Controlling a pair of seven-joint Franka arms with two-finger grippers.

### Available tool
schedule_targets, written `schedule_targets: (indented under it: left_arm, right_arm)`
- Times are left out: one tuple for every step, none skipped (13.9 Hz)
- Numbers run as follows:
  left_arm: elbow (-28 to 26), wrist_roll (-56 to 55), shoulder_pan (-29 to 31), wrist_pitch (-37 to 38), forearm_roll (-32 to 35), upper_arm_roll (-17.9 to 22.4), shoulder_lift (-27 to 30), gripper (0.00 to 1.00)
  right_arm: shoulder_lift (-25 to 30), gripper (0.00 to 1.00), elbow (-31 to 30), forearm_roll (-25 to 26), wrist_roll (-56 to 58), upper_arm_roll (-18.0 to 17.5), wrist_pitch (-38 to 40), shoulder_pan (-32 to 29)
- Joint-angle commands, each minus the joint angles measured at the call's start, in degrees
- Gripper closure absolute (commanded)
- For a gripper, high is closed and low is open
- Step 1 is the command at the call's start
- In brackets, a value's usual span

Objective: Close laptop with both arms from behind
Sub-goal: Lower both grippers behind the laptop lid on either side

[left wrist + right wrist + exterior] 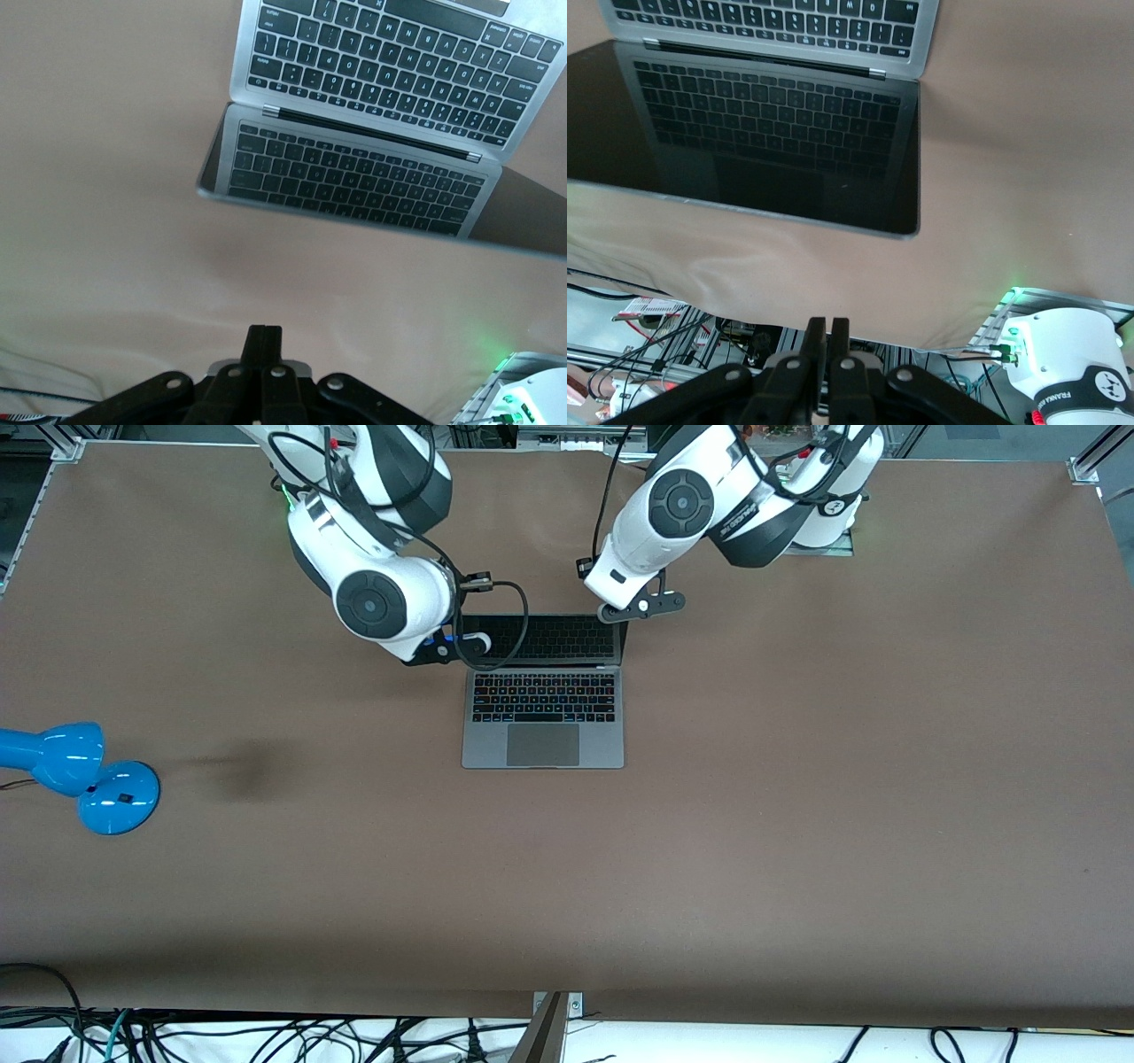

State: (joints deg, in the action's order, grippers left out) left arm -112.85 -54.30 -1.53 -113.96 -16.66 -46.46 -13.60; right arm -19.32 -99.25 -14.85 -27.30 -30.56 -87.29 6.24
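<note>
Laptop [542, 708] open, wrist views show left claw [263, 341] and right claw [826, 332] closed, empty, above its lid edge

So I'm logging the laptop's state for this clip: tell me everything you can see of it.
The laptop is slim, grey and metallic-looking, with black keys, a large trackpad and a dark glossy screen mirroring the keyboard. It lies open on the brown table, lid raised toward the robots' bases. The left gripper and right gripper sit by the lid's upper corners; contact isn't visible.

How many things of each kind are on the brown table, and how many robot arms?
Laptops: 1, the laptop, open.
Lamps: 1, the blue desk lamp.
Robot arms: 2, the left arm and the right arm, both over the screen's top edge.
Total: 4.
</note>
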Motion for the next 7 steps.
schedule_targets:
  left_arm:
    - [1.8, -1.4, -0.2, -1.1, 3.2, -0.2, -3.7, 1.00]
    - [1.8, -1.4, -0.2, -1.9, 3.6, -0.2, -4.5, 1.00]
    - [1.8, -1.4, -0.2, -2.8, 3.6, -0.1, -5.2, 1.00]
    - [2.0, -1.4, -0.2, -3.5, 4.5, 0.1, -6.0, 1.00]
    - [3.1, -1.5, -0.2, -3.5, 5.7, 0.2, -7.0, 1.00]
    - [3.4, -1.9, -0.2, -3.5, 6.2, 0.2, -7.9, 1.00]
    - [4.4, -2.3, -0.2, -3.5, 7.1, 0.2, -8.8, 1.00]
  right_arm:
    - [-1.1, 0.96, -1.8, -0.9, -0.3, -0.4, -2.3, -0.3]
    - [-1.3, 0.96, -2.3, -0.8, -0.1, -0.4, -3.2, -0.3]
    - [-1.5, 0.96, -2.6, -0.8, 0.0, -0.4, -4.4, -0.3]
    - [-1.7, 0.95, -2.8, -0.8, 0.1, -0.4, -5.1, -0.3]
    - [-1.7, 0.96, -3.0, -0.5, 0.1, -0.4, -5.7, -0.3]
    - [-1.7, 0.96, -3.0, -0.4, 0.1, -0.4, -6.4, -0.3]
    - [-1.7, 0.95, -3.0, -0.1, 0.1, -0.2, -7.0, -0.4]
